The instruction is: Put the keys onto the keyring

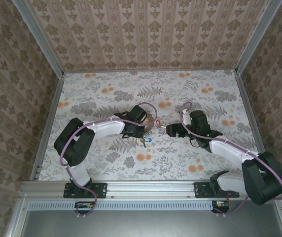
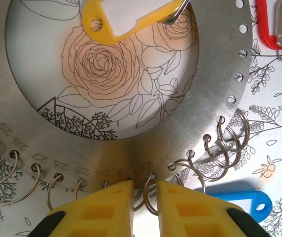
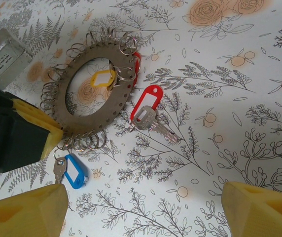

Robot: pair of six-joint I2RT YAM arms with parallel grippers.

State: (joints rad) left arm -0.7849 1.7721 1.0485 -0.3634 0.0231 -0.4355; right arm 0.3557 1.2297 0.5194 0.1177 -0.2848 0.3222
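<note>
Left wrist view, entry one: left end effector (image 2: 145,210), two yellow plastic fingers (image 2: 99,212) at bottom centre, drawn almost together with a narrow slit between them. A thin wire split ring (image 2: 150,190) lies in that slit. Whether it is pinched cannot be told.

Entry two: keyring, a flat grey metal ring plate (image 2: 220,98) with numbered holes round its rim, most of them carrying split rings. It sits upper left in the right wrist view. A yellow plastic tag (image 2: 126,17) hangs inside its opening.

Entry three: silver key with red plastic tag (image 3: 148,116), loose on the floral-printed worktop (image 3: 220,163) at frame centre, just right of the plate. Silver key with blue plastic tag (image 3: 72,171), lower left, just below the rim. Any link between it and the plate is not discernible.

Step in hand, as judged: steadying the plate, or one ring, for threading. It is done well if the fingers take a single ring or the bare rim, not a cluster, and keep the plate flat. The other arm should lift the red key by its tag, leaving the bow hole free to meet the ring's split.

Pose, top external view: left arm (image 1: 106,127) folded, with its elbow at left and its forearm running to centre. Right arm (image 1: 229,148) reaches up-left from lower right. Right end effector (image 3: 141,212) has its fingers wide apart and empty, hovering near the red key.
</note>
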